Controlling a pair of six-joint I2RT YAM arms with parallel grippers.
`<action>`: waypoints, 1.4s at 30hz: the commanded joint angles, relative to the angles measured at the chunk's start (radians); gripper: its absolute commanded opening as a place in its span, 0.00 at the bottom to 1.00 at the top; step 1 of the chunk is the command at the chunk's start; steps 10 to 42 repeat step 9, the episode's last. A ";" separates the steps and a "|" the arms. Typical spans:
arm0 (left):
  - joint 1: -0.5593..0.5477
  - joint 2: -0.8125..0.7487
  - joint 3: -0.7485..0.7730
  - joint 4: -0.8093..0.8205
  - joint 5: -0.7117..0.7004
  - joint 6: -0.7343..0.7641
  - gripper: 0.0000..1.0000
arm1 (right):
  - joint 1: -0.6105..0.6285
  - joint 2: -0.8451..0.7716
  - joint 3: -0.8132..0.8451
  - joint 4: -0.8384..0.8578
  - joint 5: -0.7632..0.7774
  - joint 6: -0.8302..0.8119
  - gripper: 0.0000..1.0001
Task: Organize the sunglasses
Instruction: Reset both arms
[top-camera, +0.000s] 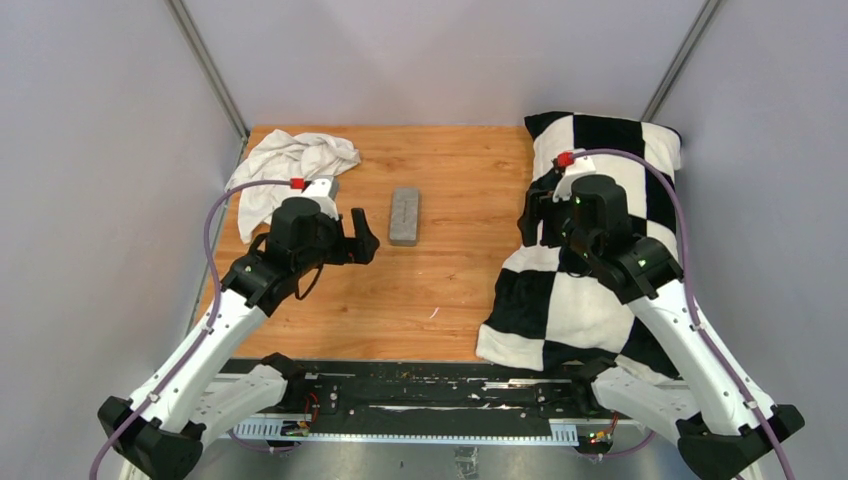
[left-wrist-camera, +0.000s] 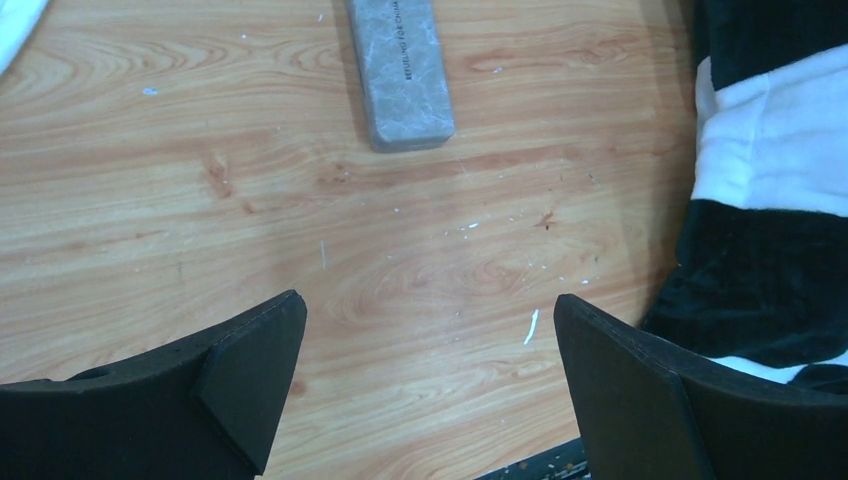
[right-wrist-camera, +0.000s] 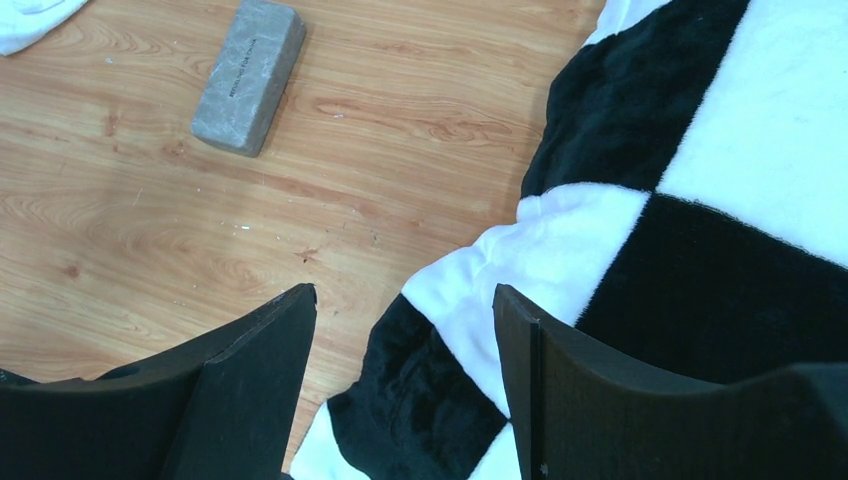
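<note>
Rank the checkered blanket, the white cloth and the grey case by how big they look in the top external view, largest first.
1. checkered blanket
2. white cloth
3. grey case
The differences are plain; no two look alike in size.

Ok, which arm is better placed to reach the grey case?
Left, probably. The left gripper, open, sits close beside the grey case; the right gripper, also open, is over the checkered blanket, farther off.
</note>
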 joint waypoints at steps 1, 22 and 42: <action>0.000 0.017 0.079 -0.015 0.045 -0.018 1.00 | -0.013 -0.019 -0.037 0.009 0.033 0.000 0.71; 0.000 -0.015 0.148 -0.025 0.058 -0.025 1.00 | -0.013 -0.021 -0.072 0.059 0.025 0.014 0.69; 0.000 -0.015 0.148 -0.025 0.058 -0.025 1.00 | -0.013 -0.021 -0.072 0.059 0.025 0.014 0.69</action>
